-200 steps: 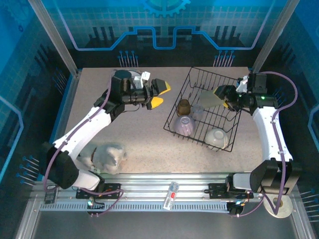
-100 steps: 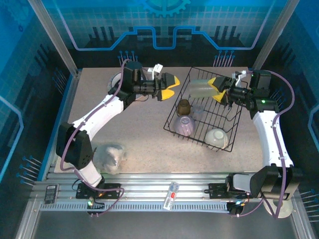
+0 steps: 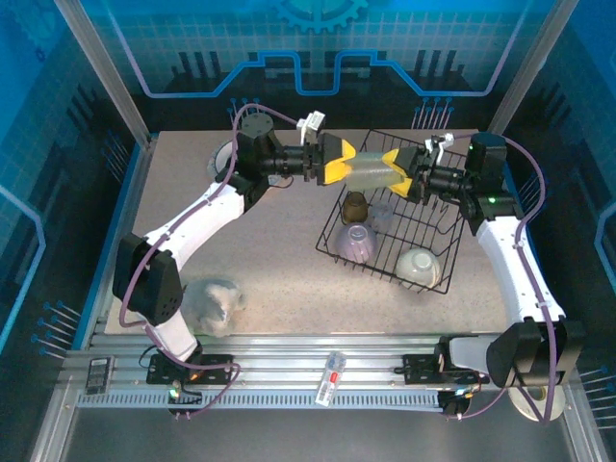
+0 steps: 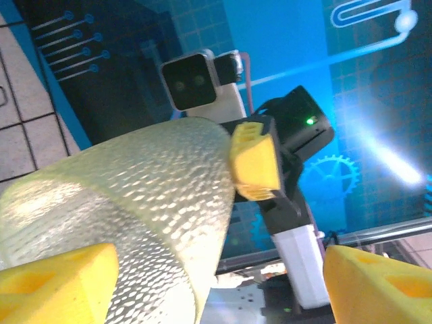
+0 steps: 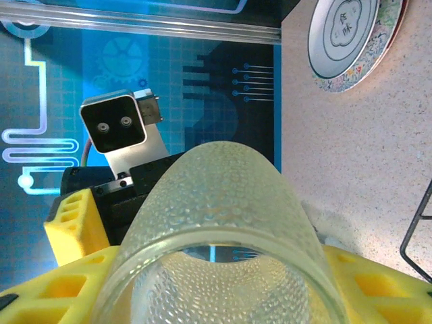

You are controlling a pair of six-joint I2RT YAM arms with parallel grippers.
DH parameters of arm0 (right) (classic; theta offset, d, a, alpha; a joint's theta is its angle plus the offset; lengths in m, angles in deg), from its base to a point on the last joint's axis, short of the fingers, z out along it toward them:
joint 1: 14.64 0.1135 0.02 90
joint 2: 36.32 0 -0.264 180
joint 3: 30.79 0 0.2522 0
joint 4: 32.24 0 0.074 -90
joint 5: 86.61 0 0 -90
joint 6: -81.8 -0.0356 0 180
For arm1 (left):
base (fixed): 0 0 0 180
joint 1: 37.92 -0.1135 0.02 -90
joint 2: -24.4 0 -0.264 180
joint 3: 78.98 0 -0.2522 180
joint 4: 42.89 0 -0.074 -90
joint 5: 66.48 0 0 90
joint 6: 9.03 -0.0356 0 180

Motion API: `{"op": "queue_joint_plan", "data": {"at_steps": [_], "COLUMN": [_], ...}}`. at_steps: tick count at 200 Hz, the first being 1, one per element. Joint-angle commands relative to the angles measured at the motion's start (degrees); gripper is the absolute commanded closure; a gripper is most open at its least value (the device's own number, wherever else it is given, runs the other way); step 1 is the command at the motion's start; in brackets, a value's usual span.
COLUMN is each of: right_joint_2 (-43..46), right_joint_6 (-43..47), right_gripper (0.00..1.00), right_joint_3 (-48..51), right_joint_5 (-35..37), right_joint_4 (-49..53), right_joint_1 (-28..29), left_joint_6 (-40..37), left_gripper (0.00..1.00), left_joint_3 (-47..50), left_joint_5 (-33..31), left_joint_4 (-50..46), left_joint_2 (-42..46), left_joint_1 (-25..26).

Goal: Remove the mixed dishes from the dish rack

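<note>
Locate the dish rack (image 3: 385, 272) at centre right, with a white bowl (image 3: 419, 267) at its lower edge. Over its upper-left corner, your right gripper (image 3: 399, 171) clamps the pale translucent cup (image 3: 371, 173) (held sideways). The left gripper (image 3: 345, 164) straddles the cup, fingers apart and not clamped.

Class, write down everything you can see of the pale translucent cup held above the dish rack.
The pale translucent cup is a milky tumbler with a pebbled surface, plastic or glass, and looks empty. It lies on its side in the air over the far left corner of the dish rack, with its open mouth facing the left wrist. The right gripper clamps it between yellow fingers. The left gripper straddles the other end, open, with one finger well clear of the cup.
</note>
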Motion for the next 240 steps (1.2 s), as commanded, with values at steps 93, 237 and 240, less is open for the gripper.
{"op": "queue_joint_plan", "data": {"at_steps": [93,237,240], "right_joint_2": [-4.05,-2.14,-1.92], "right_joint_6": [-1.08,20.47,21.25], "right_gripper": [0.9,0.0,0.0], "right_joint_3": [-0.8,-16.19,-16.68], "right_joint_5": [-0.16,18.77,19.74], "right_joint_4": [-4.69,19.75,20.95], "right_joint_1": [4.7,8.51,8.55], "left_joint_6": [15.48,-9.19,-10.79], "left_gripper": [0.87,1.0,1.0], "left_joint_3": [5.44,-1.02,-2.05], "left_joint_5": [-3.11,-13.91,-14.58], "left_joint_4": [15.81,-28.98,-31.38], "left_joint_2": [4.5,11.39,11.43], "left_joint_1": [0.27,-6.77,-6.94]}}
